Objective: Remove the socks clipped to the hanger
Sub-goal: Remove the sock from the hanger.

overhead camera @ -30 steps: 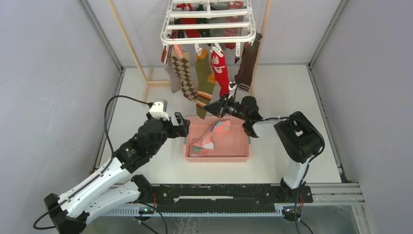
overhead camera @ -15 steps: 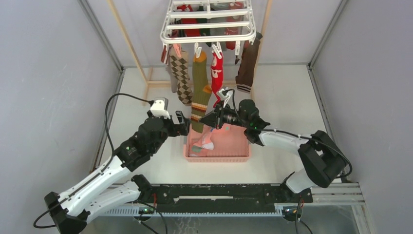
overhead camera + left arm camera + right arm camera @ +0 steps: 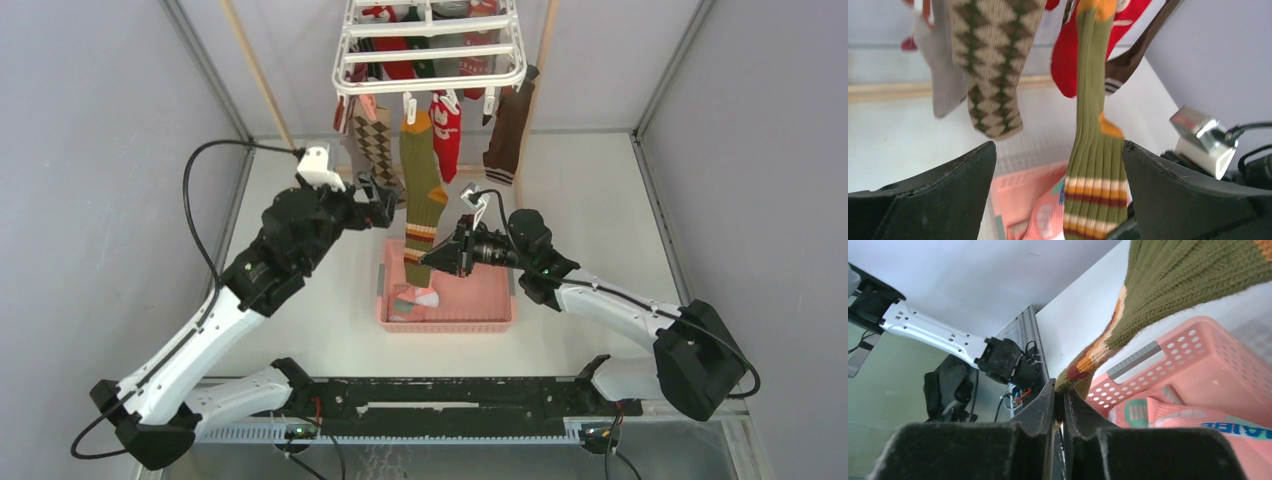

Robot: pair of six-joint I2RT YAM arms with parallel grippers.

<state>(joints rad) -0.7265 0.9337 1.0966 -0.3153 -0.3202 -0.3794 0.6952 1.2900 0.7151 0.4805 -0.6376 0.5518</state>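
Laundry is still crowding the white hanger (image 3: pixel 430 52) at the back of the tabletop, with the argyle sock (image 3: pixel 377 145), the red sock (image 3: pixel 446 135) and the brown sock (image 3: pixel 504 135) all dangling from their clips. Over the last second the right arm has been moving up and back from the hanger, and the left arm has been rising towards the hanging row. The green sock (image 3: pixel 421 185), slack a moment ago, is now stretching taut from its clip. The right end effector (image 3: pixel 432 260) is clenching its striped cuff, so I'd say this sock is about to pop free. The left end effector (image 3: pixel 384 197) is gaping wide beside the socks, gripping nothing.
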